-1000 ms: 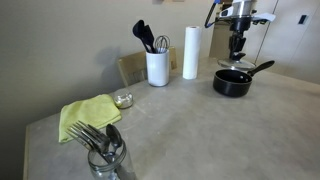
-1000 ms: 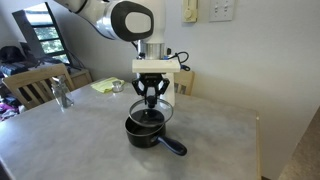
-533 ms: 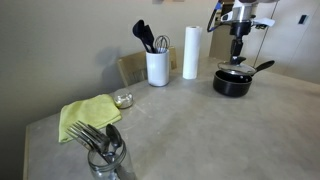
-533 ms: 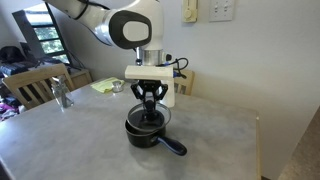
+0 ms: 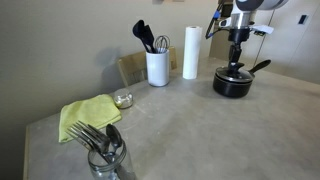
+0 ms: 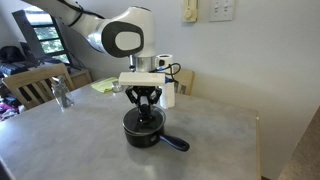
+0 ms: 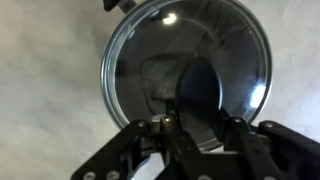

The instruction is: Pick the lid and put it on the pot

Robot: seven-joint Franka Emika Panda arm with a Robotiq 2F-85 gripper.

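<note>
In the wrist view your gripper hid the lower rim of the lid; the knob was a dark blur, the grip unreadable.

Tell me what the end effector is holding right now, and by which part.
The lid, apparently pinched by its dark centre knob in the end effector, with the lid resting on the pot.

Exterior views across the table from different sides, both on the pot; wrist view close above the lid.
</note>
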